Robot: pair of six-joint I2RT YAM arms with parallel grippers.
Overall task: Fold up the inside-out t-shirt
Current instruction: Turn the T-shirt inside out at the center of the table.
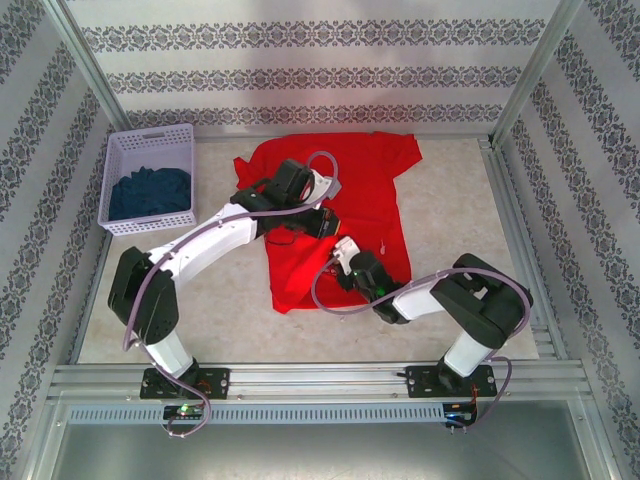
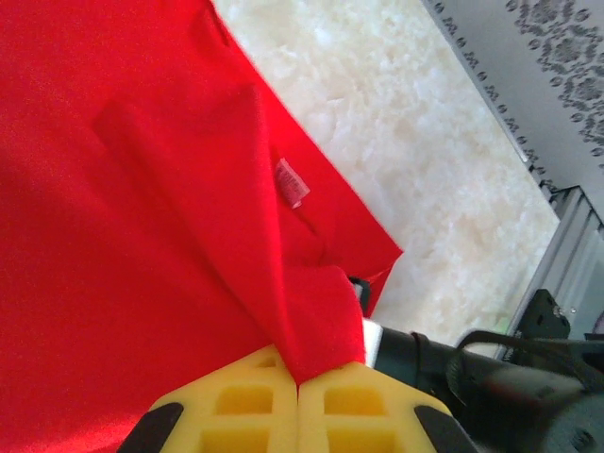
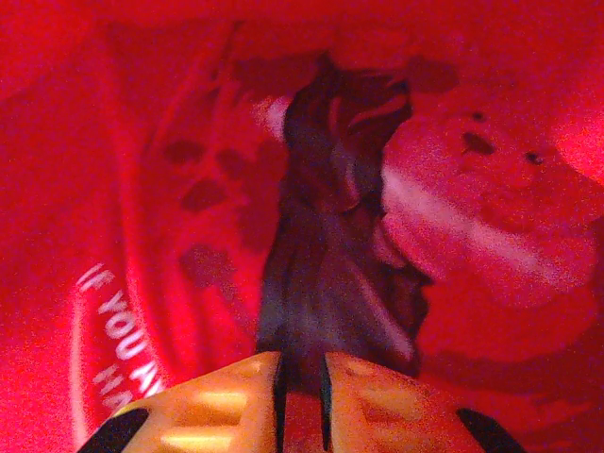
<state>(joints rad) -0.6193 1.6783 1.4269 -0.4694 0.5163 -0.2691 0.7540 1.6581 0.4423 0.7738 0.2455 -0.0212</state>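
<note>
Right pincer (image 3: 302, 366), nearest, sits buried inside the inside-out t-shirt (image 1: 350, 170) with red cloth all round it. Its jaws are drawn to a slit on what looks like a dark fold, probably to catch the inner layer for turning. Just beyond, the left pincer (image 2: 300, 379) is pressed together on a raised peak of the shirt from outside, lifting it off the desk (image 1: 450, 220). The shirt lies mid-desk, sleeves toward the far edge. A basket (image 1: 150, 145) of dark blue cloth stands far left.
</note>
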